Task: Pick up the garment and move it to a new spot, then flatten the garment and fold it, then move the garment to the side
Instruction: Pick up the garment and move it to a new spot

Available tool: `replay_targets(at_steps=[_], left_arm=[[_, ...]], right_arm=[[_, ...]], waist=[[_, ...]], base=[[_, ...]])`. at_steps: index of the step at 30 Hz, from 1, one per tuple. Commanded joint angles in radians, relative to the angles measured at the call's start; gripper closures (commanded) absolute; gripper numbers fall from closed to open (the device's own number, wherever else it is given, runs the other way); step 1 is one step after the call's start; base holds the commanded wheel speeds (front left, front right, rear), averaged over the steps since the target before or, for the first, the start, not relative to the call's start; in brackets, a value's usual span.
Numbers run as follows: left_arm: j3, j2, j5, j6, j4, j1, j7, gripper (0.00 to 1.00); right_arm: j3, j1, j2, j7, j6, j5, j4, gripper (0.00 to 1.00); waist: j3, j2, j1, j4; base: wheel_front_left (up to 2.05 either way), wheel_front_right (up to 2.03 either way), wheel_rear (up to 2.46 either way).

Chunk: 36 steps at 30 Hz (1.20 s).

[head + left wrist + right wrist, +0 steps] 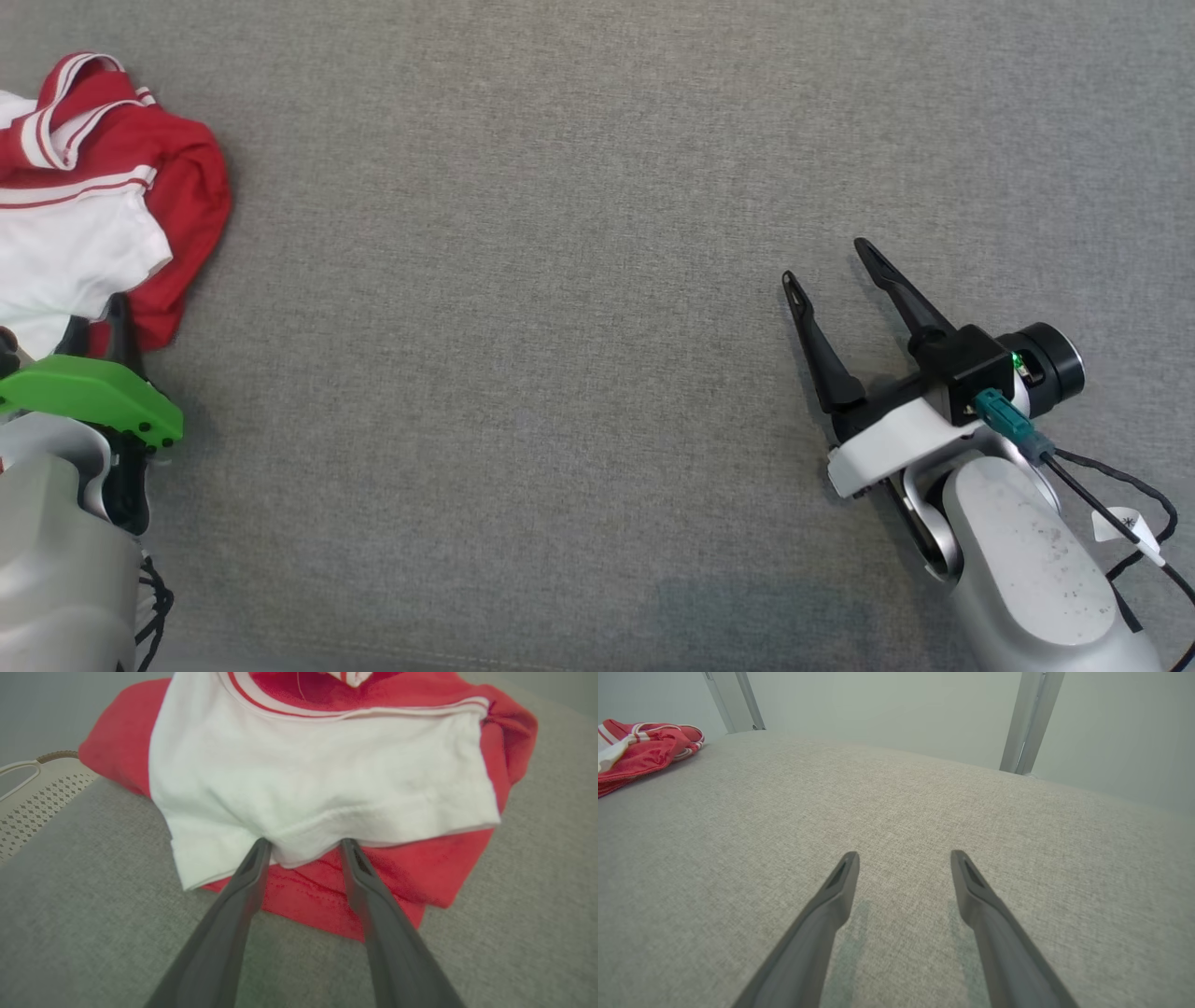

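Grey fabric surface [560, 327], garment [317, 779] hem under spread tips of left gripper [303, 845]

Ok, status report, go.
Left gripper open, tips at garment hem. Garment crumpled, far left. Right gripper open, over grey surface. Nothing blocking.

There's the garment [103, 205] heaped at the far-left edge of the surface [560, 280], left gripper [303, 844] right at its near side (fingertips [258, 855] just over the hem). Way over on the right, well apart, the right gripper [826, 261] above bare surface.
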<state>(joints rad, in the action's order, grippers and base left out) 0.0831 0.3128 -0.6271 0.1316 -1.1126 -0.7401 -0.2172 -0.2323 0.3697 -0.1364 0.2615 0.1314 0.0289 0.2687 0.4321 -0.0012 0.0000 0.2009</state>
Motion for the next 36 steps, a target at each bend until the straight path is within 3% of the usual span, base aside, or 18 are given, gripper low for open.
replay_targets(at_steps=[1, 7, 11, 15, 21, 27, 36], left_arm=[[0.007, 0.015, -0.011, -0.002, -0.006, -0.012, -0.006, 1.00], [0.077, 0.061, 0.007, -0.002, 0.055, -0.012, -0.044, 1.00], [0.125, 0.069, 0.064, -0.002, 0.222, 0.016, -0.048, 1.00], [0.193, 0.018, 0.117, -0.002, 0.467, 0.073, -0.048, 1.00], [0.348, -0.063, 0.130, -0.002, 0.667, 0.117, -0.048, 1.00], [0.464, -0.118, 0.108, -0.002, 0.702, 0.172, -0.048, 1.00], [0.509, -0.134, 0.132, -0.002, 0.786, 0.250, -0.048, 1.00]], right_arm=[[0.006, -0.011, 0.002, 0.001, -0.001, -0.008, -0.002, 0.00], [0.022, -0.026, 0.025, 0.003, -0.001, 0.010, 0.027, 0.00], [0.028, -0.045, 0.047, 0.004, -0.001, 0.031, 0.042, 0.00], [0.025, -0.063, 0.069, 0.004, -0.001, 0.057, 0.049, 0.00], [0.025, -0.077, 0.079, 0.004, -0.001, 0.079, 0.050, 0.00], [0.037, -0.083, 0.084, 0.004, -0.001, 0.091, 0.042, 0.00], [0.029, -0.093, 0.085, 0.004, -0.001, 0.128, 0.037, 0.00]], waist=[[0.003, 0.0012, 0.0000, -0.016], [-0.045, 0.0012, 0.0000, -0.031], [-0.100, 0.0012, 0.0000, -0.034], [-0.160, 0.0012, 0.0000, -0.064], [-0.193, 0.0012, 0.0000, -0.140], [-0.185, 0.0012, 0.0000, -0.244], [-0.203, 0.0012, 0.0000, -0.316]], base=[[0.00, 0.00, 0.00], [0.00, 0.00, 0.00], [0.00, 0.00, 0.00], [0.00, 0.00, 0.00], [0.00, 0.00, 0.00], [0.00, 0.00, 0.00], [0.00, 0.00, 0.00]])
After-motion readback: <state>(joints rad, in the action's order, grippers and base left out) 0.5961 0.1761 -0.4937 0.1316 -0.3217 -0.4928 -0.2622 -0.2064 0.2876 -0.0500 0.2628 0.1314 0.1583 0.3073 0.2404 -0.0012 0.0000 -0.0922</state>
